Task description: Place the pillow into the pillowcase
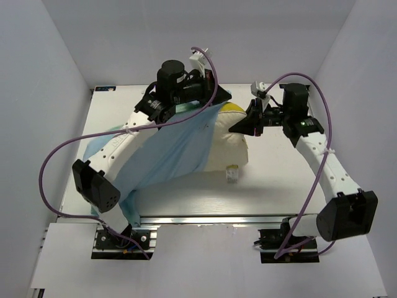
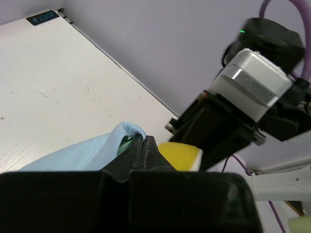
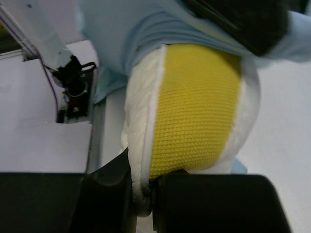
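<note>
The cream pillow [image 1: 226, 149] with its yellow rim [image 1: 232, 107] is held up over the back middle of the table. The light blue pillowcase [image 1: 167, 149] covers its left part and drapes toward the front left. My left gripper [image 1: 214, 98] is at the far end of the pillow, shut on the pillowcase hem [image 2: 129, 133], and a green inner face shows beside the jaws. The pillow's yellow corner [image 2: 182, 155] lies just right of my left gripper [image 2: 142, 143]. My right gripper [image 1: 236, 127] is shut on the cream edge of the pillow [image 3: 199, 107], with the pillowcase [image 3: 126, 39] bunched above it.
A small white tag or clip [image 1: 231, 175] sits in front of the pillow. White walls enclose the table on three sides. An aluminium rail [image 1: 217, 220] runs along the front edge. A dark label [image 2: 43, 18] marks the back left corner.
</note>
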Controlling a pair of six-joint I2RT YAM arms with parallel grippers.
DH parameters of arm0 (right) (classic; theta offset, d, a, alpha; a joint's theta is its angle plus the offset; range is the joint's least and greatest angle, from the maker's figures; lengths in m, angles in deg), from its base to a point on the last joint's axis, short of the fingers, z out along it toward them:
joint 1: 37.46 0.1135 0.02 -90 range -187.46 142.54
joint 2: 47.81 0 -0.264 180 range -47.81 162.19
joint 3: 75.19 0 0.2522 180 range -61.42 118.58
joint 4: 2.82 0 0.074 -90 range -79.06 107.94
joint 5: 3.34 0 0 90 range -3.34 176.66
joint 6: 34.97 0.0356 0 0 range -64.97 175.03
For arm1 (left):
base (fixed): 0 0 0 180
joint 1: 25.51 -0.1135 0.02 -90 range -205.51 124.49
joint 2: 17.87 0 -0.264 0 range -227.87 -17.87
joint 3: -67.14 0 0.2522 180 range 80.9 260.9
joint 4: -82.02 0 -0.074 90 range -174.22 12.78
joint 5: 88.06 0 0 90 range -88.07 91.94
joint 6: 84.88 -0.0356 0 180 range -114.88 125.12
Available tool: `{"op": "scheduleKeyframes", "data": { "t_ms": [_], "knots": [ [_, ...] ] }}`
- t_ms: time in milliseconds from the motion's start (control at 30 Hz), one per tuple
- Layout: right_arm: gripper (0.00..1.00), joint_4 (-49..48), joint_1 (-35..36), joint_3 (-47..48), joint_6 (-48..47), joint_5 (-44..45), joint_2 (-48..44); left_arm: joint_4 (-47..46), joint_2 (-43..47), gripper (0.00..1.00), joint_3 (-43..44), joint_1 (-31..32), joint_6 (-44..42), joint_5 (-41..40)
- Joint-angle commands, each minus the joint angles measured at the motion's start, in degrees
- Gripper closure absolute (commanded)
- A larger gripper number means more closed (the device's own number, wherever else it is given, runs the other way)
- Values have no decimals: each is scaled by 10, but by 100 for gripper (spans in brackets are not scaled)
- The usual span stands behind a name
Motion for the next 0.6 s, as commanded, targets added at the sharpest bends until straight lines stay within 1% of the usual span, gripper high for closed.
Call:
{"op": "scheduleKeyframes", "data": {
  "t_ms": [0,33,100,133,167,200,233,267,300,400,433,467,567],
  "knots": [
    [95,-267,28,-37,281,-88,-51,-28,-7,100,52,1,24,26],
    [95,-354,28,-46,319,-83,-56,-31,-11,100,58,1,29,32],
    [95,-416,28,-64,393,-66,-70,-36,-17,100,65,2,48,49],
    [95,-451,29,-72,408,-55,-73,-40,-20,100,77,5,54,56],
    [95,-454,29,-90,412,-17,-78,-40,-26,100,86,7,63,61],
    [96,-446,29,-96,387,7,-78,-40,-30,100,96,9,67,73],
    [96,-383,27,-98,357,29,-77,-37,-33,100,108,14,70,78],
    [96,-356,22,-100,332,72,-67,-38,-36,100,128,17,77,83],
    [96,-349,16,-115,322,87,-62,-40,-37,100,134,18,84,87],
    [97,-412,-16,-166,364,125,-49,-48,-23,100,134,22,99,101],
    [97,-421,-23,-173,367,136,-49,-49,-19,100,130,22,101,106],
    [97,-422,-24,-181,364,167,-48,-50,-7,100,115,22,103,106],
    [97,-425,-24,-184,363,226,-35,-69,10,100,78,24,116,110]
  ]
}}
